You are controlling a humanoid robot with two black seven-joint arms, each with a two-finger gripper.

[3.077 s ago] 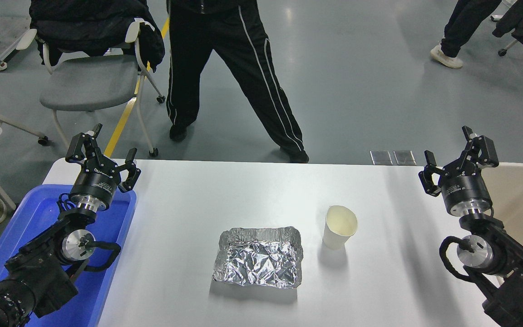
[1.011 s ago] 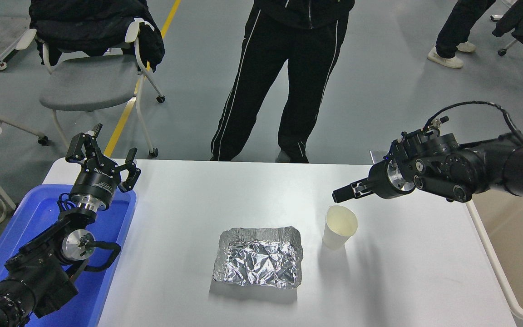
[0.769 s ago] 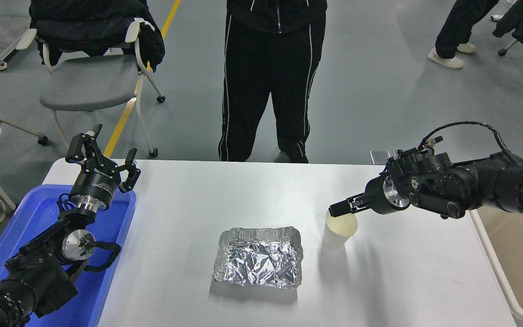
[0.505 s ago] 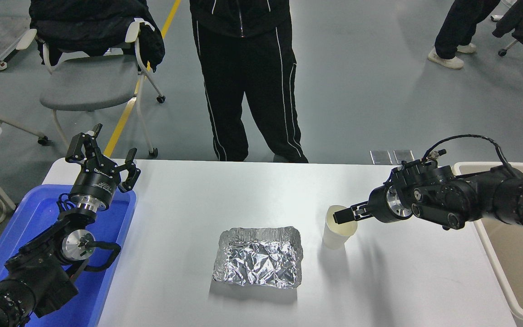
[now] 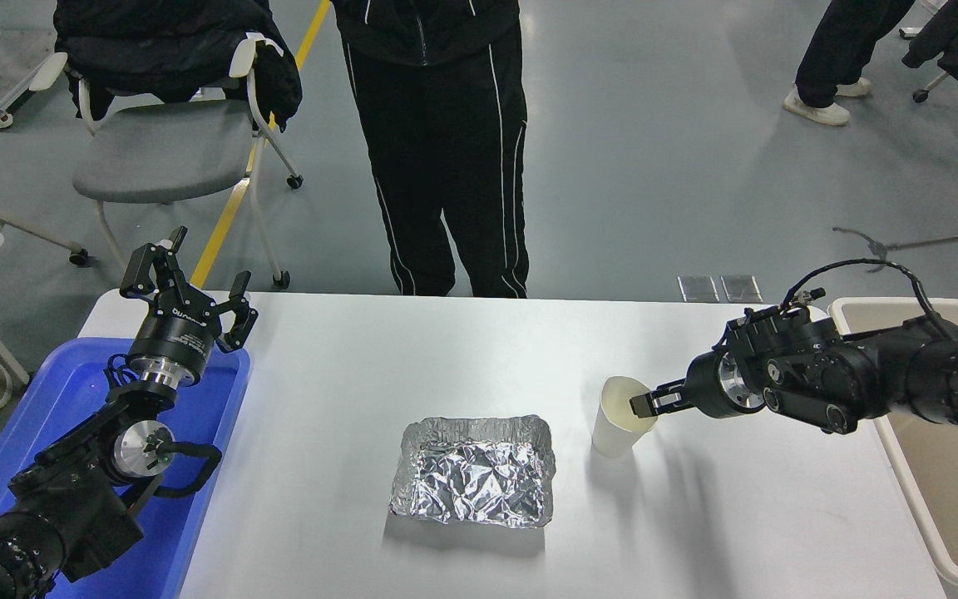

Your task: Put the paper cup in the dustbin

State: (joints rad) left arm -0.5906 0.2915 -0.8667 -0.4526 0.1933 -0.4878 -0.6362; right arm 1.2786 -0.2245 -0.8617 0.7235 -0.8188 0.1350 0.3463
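The paper cup (image 5: 622,423) stands upright on the white table (image 5: 346,366), right of centre, its cream inside showing. My right gripper (image 5: 644,404) comes in from the right, lying nearly level and seen edge-on, with its tip at the cup's right rim. I cannot see whether it grips the rim. The beige dustbin (image 5: 953,491) stands at the table's right edge, partly behind my right arm. My left gripper (image 5: 188,279) is open and parked at the lower left.
A crinkled silver foil tray (image 5: 472,472) lies just left of the cup. A blue tub (image 5: 55,391) sits under my left arm. A person in black trousers (image 5: 437,141) stands at the far side. A grey chair (image 5: 163,150) stands at the far left.
My right arm swung in from its parked pose, came down over the cup, then drew back right, so its tip went from the cup's mouth to its right rim. The person shifted left.
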